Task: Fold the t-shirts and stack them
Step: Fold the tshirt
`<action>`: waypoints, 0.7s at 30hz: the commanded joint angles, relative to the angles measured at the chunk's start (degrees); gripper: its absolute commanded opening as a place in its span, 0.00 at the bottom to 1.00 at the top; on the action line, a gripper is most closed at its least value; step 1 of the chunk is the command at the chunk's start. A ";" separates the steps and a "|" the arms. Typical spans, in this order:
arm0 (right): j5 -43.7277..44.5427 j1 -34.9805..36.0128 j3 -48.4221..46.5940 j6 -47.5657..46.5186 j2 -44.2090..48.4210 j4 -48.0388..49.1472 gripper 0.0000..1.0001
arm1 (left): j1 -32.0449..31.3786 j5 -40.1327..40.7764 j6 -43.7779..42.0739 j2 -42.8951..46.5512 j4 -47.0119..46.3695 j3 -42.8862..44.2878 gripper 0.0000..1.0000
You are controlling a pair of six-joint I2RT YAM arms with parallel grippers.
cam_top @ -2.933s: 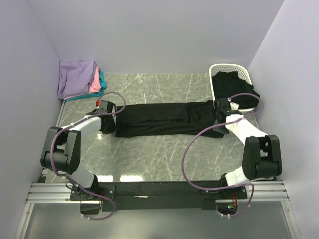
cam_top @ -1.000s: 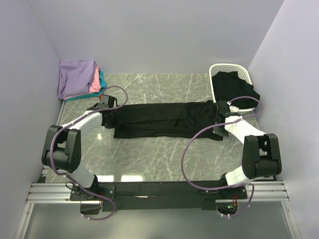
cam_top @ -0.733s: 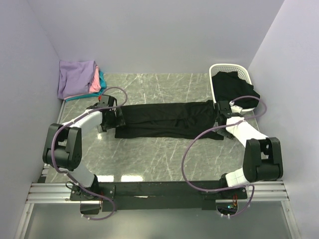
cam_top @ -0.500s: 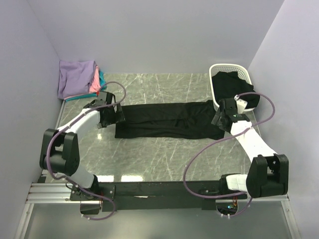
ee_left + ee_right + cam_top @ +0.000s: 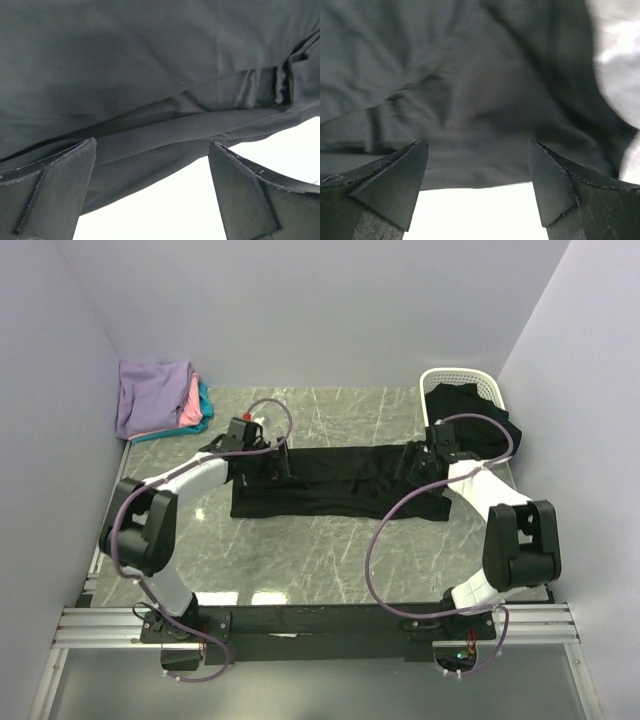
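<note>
A spread t-shirt [image 5: 335,483] lies across the middle of the table [image 5: 330,550], stretched from left to right. A stack of folded t-shirts [image 5: 155,398] sits at the far left corner, behind the spread one's left end. A basket [image 5: 458,375] stands at the far right corner, just behind its right end. Another t-shirt [image 5: 470,420] lies in it and spills over its near edge.

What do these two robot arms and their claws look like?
Both the left arm and right arm have white tube-like links joined by chunky black joints. A purple cable loops loosely along each. The left claw and right claw each have two dark, wedge-shaped fingers with scuffed edges.
</note>
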State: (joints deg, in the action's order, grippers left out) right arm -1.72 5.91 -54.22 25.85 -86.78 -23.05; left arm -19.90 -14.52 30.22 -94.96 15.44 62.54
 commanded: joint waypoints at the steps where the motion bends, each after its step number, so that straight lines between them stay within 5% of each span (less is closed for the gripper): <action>1: -5.05 2.17 -6.51 -2.55 -2.68 2.84 0.86 | -1.37 -2.53 1.16 -3.82 -3.31 2.23 1.00; 21: 13.66 15.79 -19.70 -4.40 -16.31 -8.85 0.81 | -2.34 2.31 -0.95 -7.96 -0.68 4.52 0.99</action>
State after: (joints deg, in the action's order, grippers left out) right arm 4.93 21.04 -71.05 21.54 -102.54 -29.06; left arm -21.96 -13.39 30.63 -102.91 14.66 64.64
